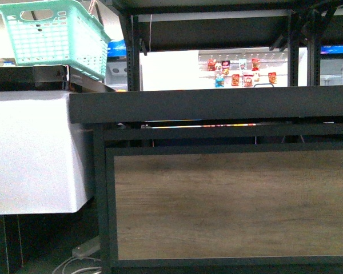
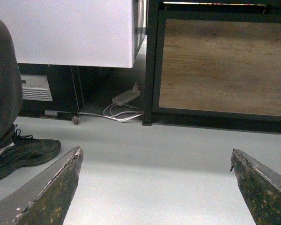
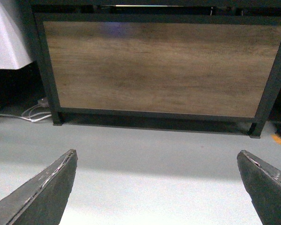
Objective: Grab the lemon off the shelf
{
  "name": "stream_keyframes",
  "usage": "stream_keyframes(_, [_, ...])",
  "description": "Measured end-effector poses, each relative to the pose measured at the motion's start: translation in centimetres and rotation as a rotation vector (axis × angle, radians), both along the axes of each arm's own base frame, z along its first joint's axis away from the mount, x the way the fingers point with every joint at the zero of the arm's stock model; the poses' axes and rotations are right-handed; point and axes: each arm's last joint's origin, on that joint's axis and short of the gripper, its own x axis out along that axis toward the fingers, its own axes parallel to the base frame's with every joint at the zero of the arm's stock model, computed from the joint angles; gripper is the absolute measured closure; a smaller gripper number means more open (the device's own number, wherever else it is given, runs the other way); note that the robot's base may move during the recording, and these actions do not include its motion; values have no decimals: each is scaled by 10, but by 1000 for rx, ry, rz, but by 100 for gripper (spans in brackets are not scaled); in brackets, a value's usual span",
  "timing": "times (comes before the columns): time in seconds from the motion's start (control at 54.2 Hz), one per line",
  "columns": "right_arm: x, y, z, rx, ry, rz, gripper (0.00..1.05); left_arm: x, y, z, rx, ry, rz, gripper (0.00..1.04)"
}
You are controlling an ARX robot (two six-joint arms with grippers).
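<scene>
Both the left end effector (image 2: 155,187) and right end effector (image 3: 157,187) gape wide and empty, low before the shelf (image 1: 217,105). A yellowish speck at the shelf's tray corner is possibly the lemon (image 1: 121,89).

shelf (image 1: 211,105): black frame, wood-grain lower panel | floor (image 3: 145,154): grey, power strip (image 2: 125,97), white cables (image 2: 122,115) by shelf leg

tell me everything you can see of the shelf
The shelf is a black metal frame with a wide black tray across its front, uprights rising to another level above, and a brown wood-grain panel below. It stands upright on short legs on the grey floor, beside a white cabinet. No lemon shows.
</scene>
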Motion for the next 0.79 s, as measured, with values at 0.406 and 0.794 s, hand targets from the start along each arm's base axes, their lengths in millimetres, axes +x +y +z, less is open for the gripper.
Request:
stream_keyframes(0.406, [0,0,0,0,0,0,2,0,0,0,0,0,0,8])
stream_keyframes(0.794, [0,0,0,0,0,0,2,0,0,0,0,0,0,8])
